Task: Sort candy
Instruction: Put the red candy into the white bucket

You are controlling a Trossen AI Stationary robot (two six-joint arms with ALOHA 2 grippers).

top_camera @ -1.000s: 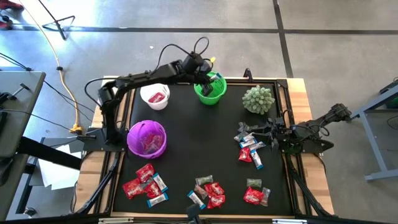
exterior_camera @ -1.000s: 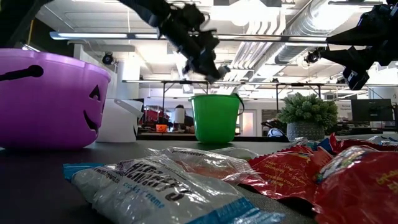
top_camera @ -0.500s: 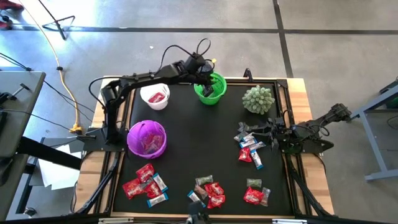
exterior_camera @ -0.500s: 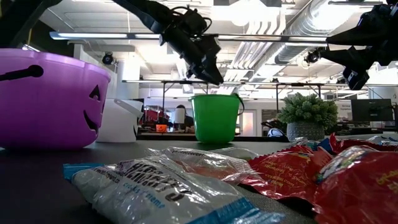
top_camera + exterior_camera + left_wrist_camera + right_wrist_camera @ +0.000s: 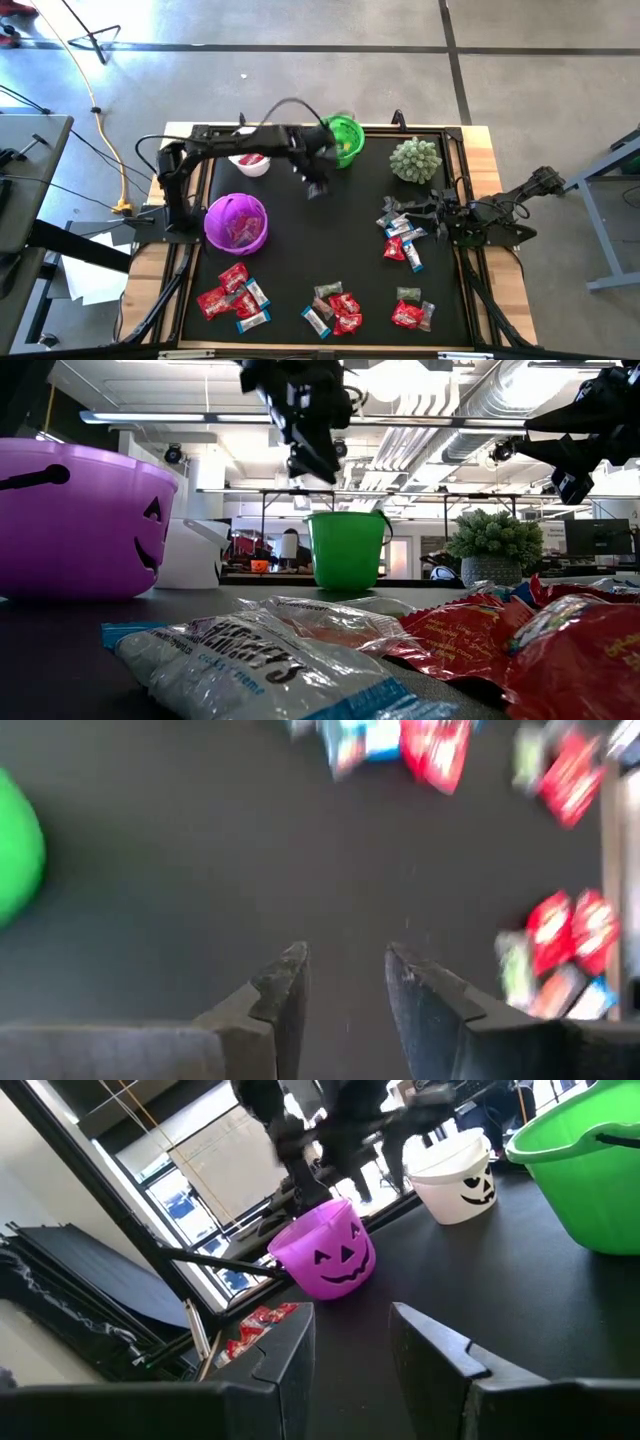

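Note:
Candy in red, brown and blue-white wrappers lies in heaps on the black table: one at the right (image 5: 402, 236), three along the near edge (image 5: 232, 298) (image 5: 332, 308) (image 5: 412, 312). A green bucket (image 5: 346, 140) stands at the far edge near the middle, a white one (image 5: 250, 158) and a purple one (image 5: 237, 222) at the left. My left gripper (image 5: 318, 188) hangs open above bare table near the middle, pointing steeply down, nothing between its fingers (image 5: 345, 970). My right gripper (image 5: 398, 212) stands open and level at the right edge, above the right heap (image 5: 350, 1340).
A spiky pale-green potted plant sits at the far right. Bare black table lies between the buckets and the candy heaps. The table has raised wooden borders (image 5: 492, 180). In the low view, wrappers (image 5: 300, 660) lie close to the lens.
My left gripper has left its place above the green bucket and swung toward the table's middle and near edge, tipping more steeply downward. The right arm, the buckets and the heaps on the table have kept still.

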